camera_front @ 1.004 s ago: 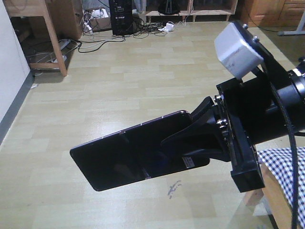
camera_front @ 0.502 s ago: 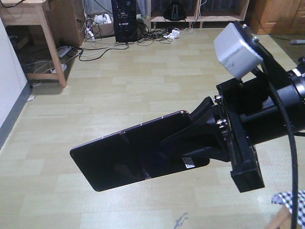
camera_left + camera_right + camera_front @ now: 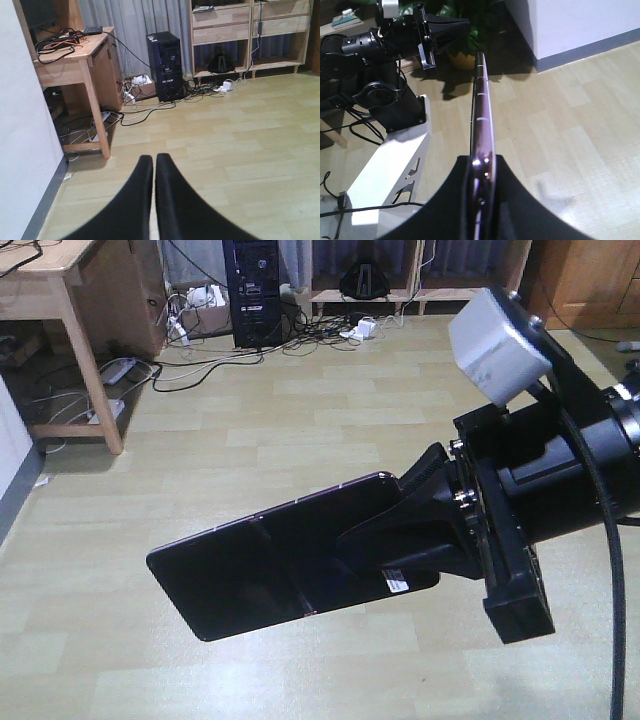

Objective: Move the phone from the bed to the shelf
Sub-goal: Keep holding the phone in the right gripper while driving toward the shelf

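Note:
In the front view the glossy black phone [image 3: 260,575] hangs tilted above the pale floor. My right gripper [image 3: 395,520] is shut on the end with the small white sticker. The right wrist view sees the phone [image 3: 481,105] edge-on, its pinkish rim clamped between the black fingers of my right gripper [image 3: 482,162]. My left gripper [image 3: 154,159] is shut, with nothing between its fingers, and points across the room. A pale wooden shelf [image 3: 220,35] belongs to the shelving unit against the far wall. The bed is out of view.
A wooden desk [image 3: 75,55] stands at the far left beside a white wall [image 3: 20,125]. A black computer tower [image 3: 167,65] and loose cables [image 3: 125,112] lie between desk and shelving. The right wrist view shows a potted plant [image 3: 465,50] and the white robot base [image 3: 390,170].
The floor and furniture slide down in the front view. The checked bed corner at the bottom right has left the view. The phone stays clamped the same way.

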`<state>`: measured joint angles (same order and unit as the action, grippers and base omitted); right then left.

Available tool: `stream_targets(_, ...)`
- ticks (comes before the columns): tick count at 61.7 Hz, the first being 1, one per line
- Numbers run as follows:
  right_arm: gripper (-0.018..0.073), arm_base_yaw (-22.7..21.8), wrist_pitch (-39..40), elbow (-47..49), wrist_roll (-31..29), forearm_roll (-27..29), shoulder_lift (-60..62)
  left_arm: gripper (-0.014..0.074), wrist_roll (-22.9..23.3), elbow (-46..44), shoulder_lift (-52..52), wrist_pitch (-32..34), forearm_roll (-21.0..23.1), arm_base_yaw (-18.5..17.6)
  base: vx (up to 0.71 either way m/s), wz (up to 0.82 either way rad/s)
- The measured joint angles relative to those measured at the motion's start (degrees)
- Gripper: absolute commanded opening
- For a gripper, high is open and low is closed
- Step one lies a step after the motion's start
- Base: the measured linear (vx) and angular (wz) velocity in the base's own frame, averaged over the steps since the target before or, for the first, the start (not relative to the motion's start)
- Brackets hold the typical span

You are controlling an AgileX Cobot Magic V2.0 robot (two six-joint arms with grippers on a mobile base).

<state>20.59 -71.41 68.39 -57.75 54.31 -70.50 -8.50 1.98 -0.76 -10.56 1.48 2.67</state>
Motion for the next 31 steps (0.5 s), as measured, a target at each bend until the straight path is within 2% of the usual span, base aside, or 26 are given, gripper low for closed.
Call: stream_targets(31, -0.0002, 0.0, 0.0, 0.0, 0.0, 0.0, 0.0, 0.0001, 0.0, 0.0, 0.0, 0.0, 0.0, 0.0, 0.36, -0.09)
